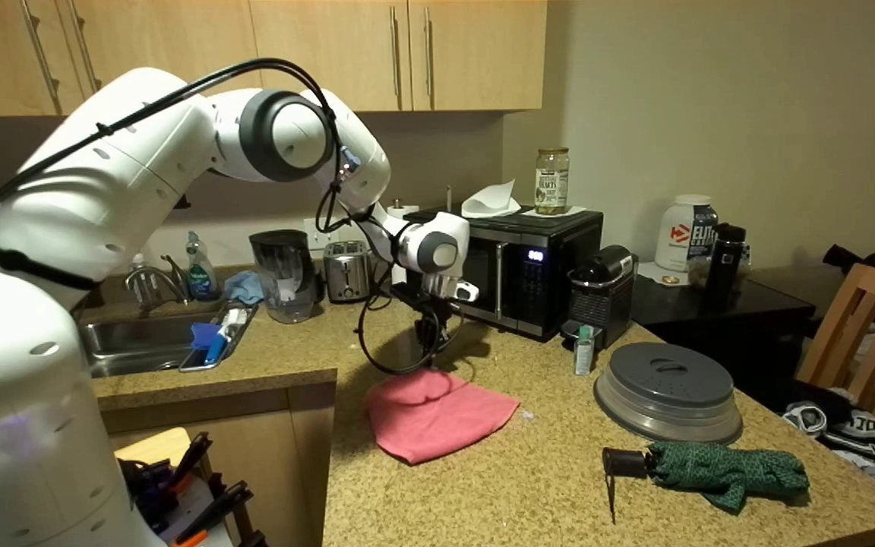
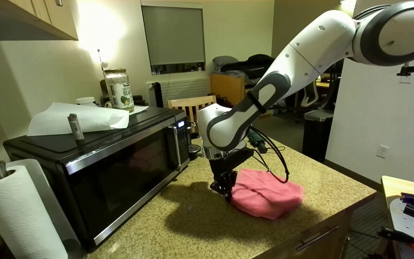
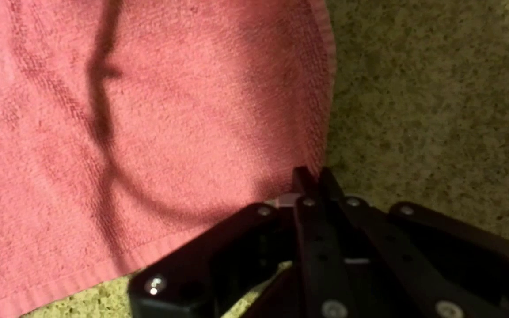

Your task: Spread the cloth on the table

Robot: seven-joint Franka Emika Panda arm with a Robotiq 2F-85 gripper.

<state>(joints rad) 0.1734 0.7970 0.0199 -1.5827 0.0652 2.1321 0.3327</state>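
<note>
The pink-red cloth [image 1: 445, 422] lies partly spread with some creases on the speckled tan table [image 1: 551, 441]. In an exterior view the same cloth [image 2: 266, 194] looks rumpled, its near side slightly raised. My gripper [image 2: 228, 197] points down at the cloth's edge on the microwave side. From the wrist, the cloth [image 3: 184, 123] fills the left half, and its hemmed right edge runs in between the fingertips. There the gripper [image 3: 313, 173] is shut on that edge near a corner; the corner itself is hidden behind the fingers. Bare table [image 3: 418, 97] shows to the right.
A black microwave [image 2: 128, 180] stands close to the gripper. Farther along the counter are a coffee machine [image 1: 601, 296], a small bottle [image 1: 583, 353], a grey domed lid [image 1: 669, 395] and a dark green folded fabric bundle [image 1: 726, 467]. A sink [image 1: 141, 342] lies by the arm.
</note>
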